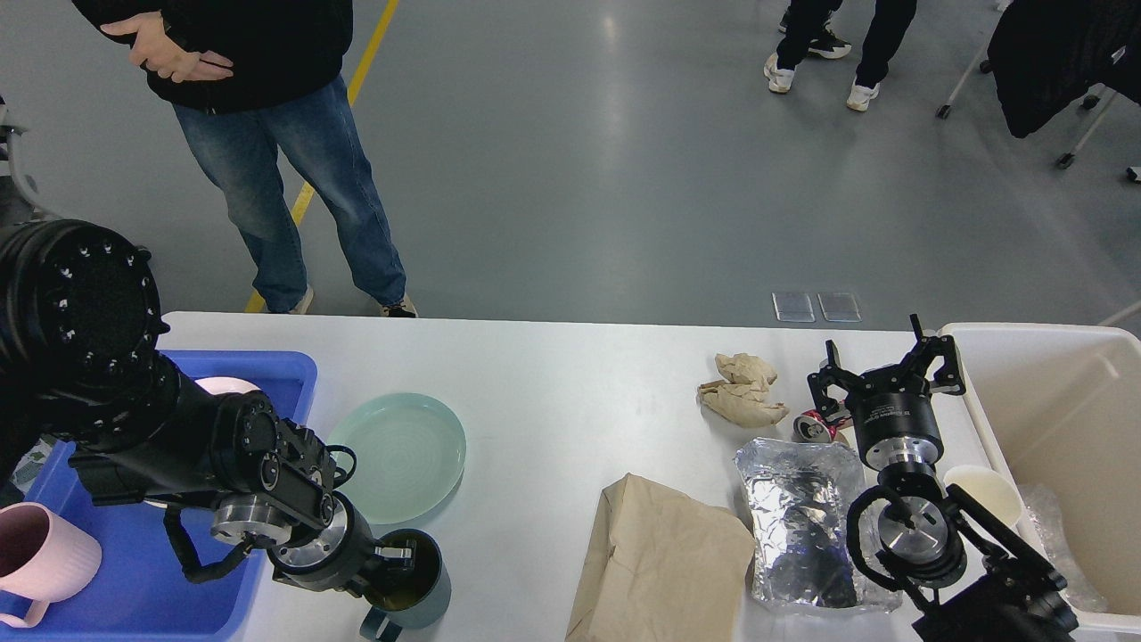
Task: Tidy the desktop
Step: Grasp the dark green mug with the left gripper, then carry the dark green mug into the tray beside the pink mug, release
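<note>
Beyond the white tabletop (553, 374) lies grey floor (588, 178). Left hand (389, 562) grips the dark mug (412, 584) rim at the near edge. Right hand (887, 367) hovers, fingers apart.

One white counter (570, 383) carries two mugs, one dark teal (412, 584) on the counter's near edge and one pink (40, 557) in the single blue tray (143, 588) at the left. One pale green plate (401, 455) sits beside the tray, and one further white dish (223, 385) shows in the tray's far end. There are two pieces of brown paper, one flat bag (660, 562) and one crumpled wad (742, 392). One silver foil pouch (807, 526), one small red can (813, 428) and one white cup (985, 495) lie near the single cream bin (1052, 401). Two black arms reach in, one end effector each, left (392, 562) and right (887, 370). Two people stand beyond.
</note>
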`<action>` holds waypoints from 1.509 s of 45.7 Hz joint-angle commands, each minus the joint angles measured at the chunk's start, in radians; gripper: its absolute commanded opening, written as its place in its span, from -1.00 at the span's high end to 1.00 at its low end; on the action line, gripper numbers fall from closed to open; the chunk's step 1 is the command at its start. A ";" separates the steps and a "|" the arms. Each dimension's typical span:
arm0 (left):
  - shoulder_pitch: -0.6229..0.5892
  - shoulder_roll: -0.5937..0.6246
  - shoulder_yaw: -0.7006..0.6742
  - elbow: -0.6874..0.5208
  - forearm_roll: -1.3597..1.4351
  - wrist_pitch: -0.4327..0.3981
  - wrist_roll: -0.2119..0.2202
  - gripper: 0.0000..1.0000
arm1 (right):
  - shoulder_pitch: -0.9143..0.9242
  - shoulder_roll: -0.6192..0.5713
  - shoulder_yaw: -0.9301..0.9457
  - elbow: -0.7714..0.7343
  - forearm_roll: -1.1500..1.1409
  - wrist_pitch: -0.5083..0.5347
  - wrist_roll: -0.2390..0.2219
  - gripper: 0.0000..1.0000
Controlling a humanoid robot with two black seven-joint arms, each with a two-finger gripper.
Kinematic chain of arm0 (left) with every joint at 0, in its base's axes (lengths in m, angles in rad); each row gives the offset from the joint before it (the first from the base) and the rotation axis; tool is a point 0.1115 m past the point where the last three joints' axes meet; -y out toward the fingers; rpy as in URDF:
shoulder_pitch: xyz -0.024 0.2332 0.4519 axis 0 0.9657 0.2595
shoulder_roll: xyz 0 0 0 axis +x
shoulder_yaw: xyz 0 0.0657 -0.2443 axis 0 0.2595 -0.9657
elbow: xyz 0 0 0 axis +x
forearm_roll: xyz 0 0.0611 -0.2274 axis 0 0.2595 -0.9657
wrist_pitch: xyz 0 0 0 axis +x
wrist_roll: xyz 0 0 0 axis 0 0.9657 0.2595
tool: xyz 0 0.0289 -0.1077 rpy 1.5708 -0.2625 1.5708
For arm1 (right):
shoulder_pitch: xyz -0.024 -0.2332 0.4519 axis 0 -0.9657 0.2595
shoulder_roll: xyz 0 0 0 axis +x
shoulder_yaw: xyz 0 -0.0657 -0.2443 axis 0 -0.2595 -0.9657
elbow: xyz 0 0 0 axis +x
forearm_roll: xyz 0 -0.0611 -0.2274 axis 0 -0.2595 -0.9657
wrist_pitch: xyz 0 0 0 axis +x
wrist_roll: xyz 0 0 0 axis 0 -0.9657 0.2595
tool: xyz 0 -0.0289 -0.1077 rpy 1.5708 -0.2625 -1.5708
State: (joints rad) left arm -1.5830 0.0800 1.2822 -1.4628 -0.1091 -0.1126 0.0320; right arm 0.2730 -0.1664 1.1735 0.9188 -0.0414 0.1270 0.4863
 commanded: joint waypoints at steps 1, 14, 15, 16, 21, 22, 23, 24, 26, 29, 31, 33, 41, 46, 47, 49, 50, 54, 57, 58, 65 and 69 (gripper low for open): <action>0.001 0.000 -0.003 0.001 -0.003 0.001 -0.001 0.52 | 0.000 -0.001 0.000 0.000 0.000 0.000 0.000 -1.00; -0.006 0.003 -0.004 0.002 -0.009 -0.002 -0.003 0.87 | 0.000 0.001 0.000 0.000 0.000 0.000 0.000 -1.00; -0.008 0.003 -0.004 0.001 -0.009 -0.002 -0.003 0.88 | 0.000 0.001 0.000 0.000 0.000 0.000 0.000 -1.00; -0.009 0.003 -0.004 0.001 -0.009 -0.004 -0.001 0.90 | 0.000 0.001 0.000 0.000 0.000 0.000 0.000 -1.00; -0.021 0.012 0.000 -0.007 -0.009 -0.013 0.017 0.99 | 0.000 0.001 0.000 0.000 0.000 0.000 0.000 -1.00; -0.029 0.014 0.002 -0.008 -0.009 -0.019 0.026 0.99 | 0.000 0.001 0.000 0.000 0.000 0.000 0.000 -1.00; -0.040 0.020 0.005 -0.010 -0.009 -0.030 0.035 0.99 | 0.000 0.001 0.000 0.000 0.000 0.000 0.000 -1.00; -0.054 0.021 0.006 -0.011 -0.009 -0.044 0.043 0.99 | 0.000 0.001 0.000 0.000 0.000 0.000 0.000 -1.00; -0.080 0.033 0.008 -0.017 -0.009 -0.084 0.046 1.00 | 0.000 0.001 0.000 0.000 0.000 0.000 0.000 -1.00; -0.110 0.056 0.009 -0.022 -0.011 -0.146 0.046 1.00 | 0.000 0.001 0.000 0.000 0.000 0.000 0.000 -1.00; -0.135 0.069 0.011 -0.022 -0.009 -0.188 0.042 1.00 | 0.000 0.001 0.000 0.000 0.000 0.000 0.000 -1.00; -0.163 0.078 0.014 -0.025 -0.009 -0.222 0.040 1.00 | 0.000 0.001 0.000 0.000 0.000 0.000 0.000 -1.00; -0.297 0.142 0.043 -0.054 -0.011 -0.358 0.037 1.00 | 0.000 0.001 0.000 0.000 0.000 -0.001 0.000 -1.00; -0.417 0.173 0.092 -0.076 -0.027 -0.461 0.028 1.00 | 0.000 0.001 0.000 0.000 0.000 0.000 0.000 -1.00; -0.443 0.181 0.101 -0.079 -0.029 -0.484 0.023 1.00 | 0.000 0.001 0.000 0.000 0.000 0.000 0.000 -1.00; -0.491 0.196 0.117 -0.083 -0.029 -0.530 0.014 1.00 | 0.000 0.001 0.000 0.000 0.000 0.000 0.000 -1.00; -0.518 0.202 0.124 -0.087 -0.029 -0.556 0.011 1.00 | 0.000 0.001 0.000 0.000 0.000 0.000 0.000 -1.00; -0.626 0.213 0.152 -0.102 -0.027 -0.653 0.011 1.00 | 0.000 0.001 0.000 0.000 0.000 -0.001 0.000 -1.00; -0.705 0.218 0.170 -0.113 -0.024 -0.728 0.011 1.00 | 0.000 0.001 0.000 0.000 0.000 -0.001 0.000 -1.00; -0.731 0.218 0.177 -0.116 -0.024 -0.755 0.012 1.00 | 0.000 0.001 0.000 0.000 0.000 -0.001 0.000 -1.00; -0.920 0.213 0.224 -0.129 -0.018 -0.847 0.006 1.00 | 0.000 0.001 0.000 0.000 0.000 0.000 0.000 -1.00; -0.995 0.216 0.241 -0.133 -0.018 -0.847 0.006 1.00 | 0.000 0.001 0.000 0.000 0.000 0.000 0.000 -1.00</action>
State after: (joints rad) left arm -2.4741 0.2941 1.4991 -1.5892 -0.1280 -0.9511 0.0401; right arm 0.2730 -0.1656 1.1735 0.9189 -0.0414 0.1261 0.4863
